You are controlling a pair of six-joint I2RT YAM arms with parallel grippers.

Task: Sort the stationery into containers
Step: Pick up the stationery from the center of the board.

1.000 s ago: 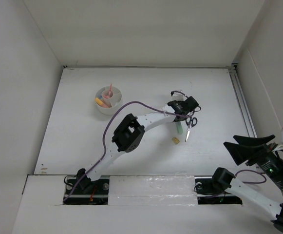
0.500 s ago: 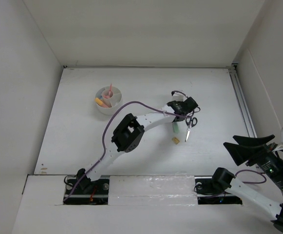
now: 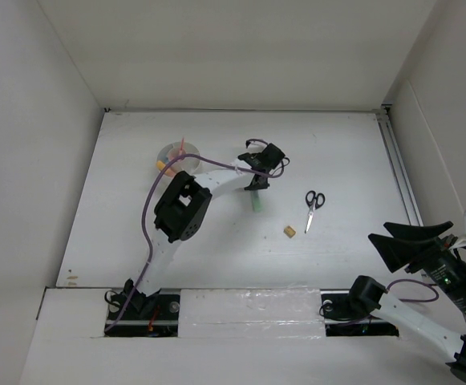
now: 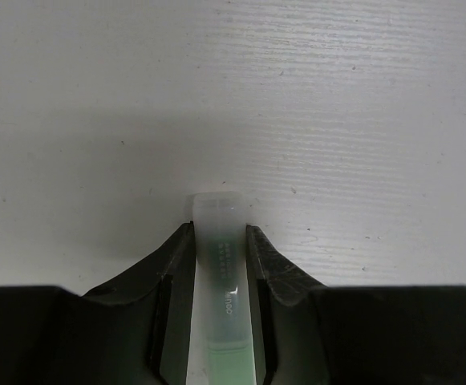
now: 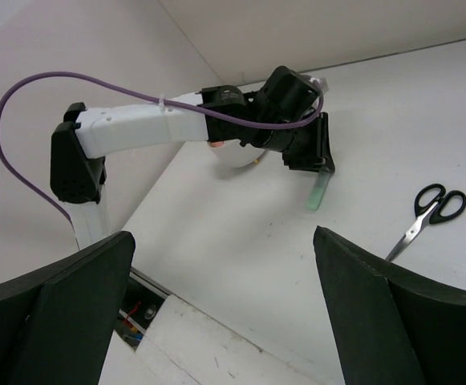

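My left gripper (image 3: 257, 183) is shut on a green highlighter (image 3: 256, 204) and holds it above the table's middle, to the right of the round white divided cup (image 3: 168, 152). In the left wrist view the highlighter (image 4: 220, 265) sits clamped between both fingers (image 4: 176, 261), its pale cap end sticking out past the tips. The cup holds a pink pen (image 3: 183, 144) and an orange item (image 3: 162, 165), and my left arm partly covers it. Black-handled scissors (image 3: 313, 206) and a tan eraser cube (image 3: 289, 231) lie to the right. My right gripper (image 3: 381, 234) hangs open and empty at the near right.
White walls enclose the table on the left, back and right. A metal rail (image 3: 399, 168) runs along the right edge. The left arm's purple cable (image 5: 72, 80) loops above its forearm. From the right wrist the scissors (image 5: 425, 212) and highlighter (image 5: 318, 192) show ahead.
My left gripper has carried the green highlighter leftward, away from the scissors and eraser and closer to the cup. The right arm has not moved.
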